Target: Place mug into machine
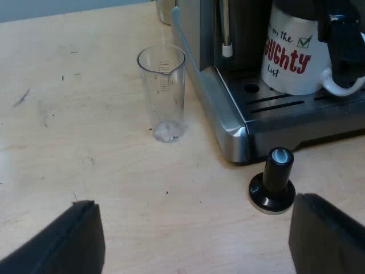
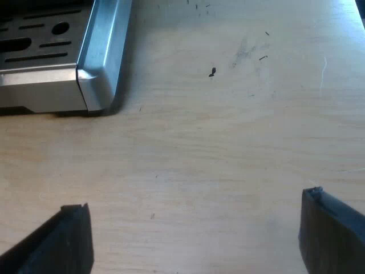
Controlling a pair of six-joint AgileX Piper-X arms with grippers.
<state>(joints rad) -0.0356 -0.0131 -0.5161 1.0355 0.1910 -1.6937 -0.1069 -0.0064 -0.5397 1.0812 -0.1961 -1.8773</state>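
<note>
The white mug (image 1: 293, 63) stands upright on the drip tray (image 1: 285, 105) of the espresso machine (image 1: 228, 120), so we judge the placing step all but done. Our left gripper (image 1: 197, 217) hovers off the machine's front corner, fingers spread wide, holding nothing. Our right gripper (image 2: 193, 211) hangs over the table (image 2: 228, 142) near a corner of the machine's tray, equally wide and empty. A measuring glass (image 1: 162, 94) and a black-knobbed tamper (image 1: 274, 180) stand just beside the machine, and any pull-back calls for clearing both.

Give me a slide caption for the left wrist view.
Mug standing on the espresso machine's drip tray, measuring glass and black-knobbed tamper on the table nearby, left gripper open.
</note>
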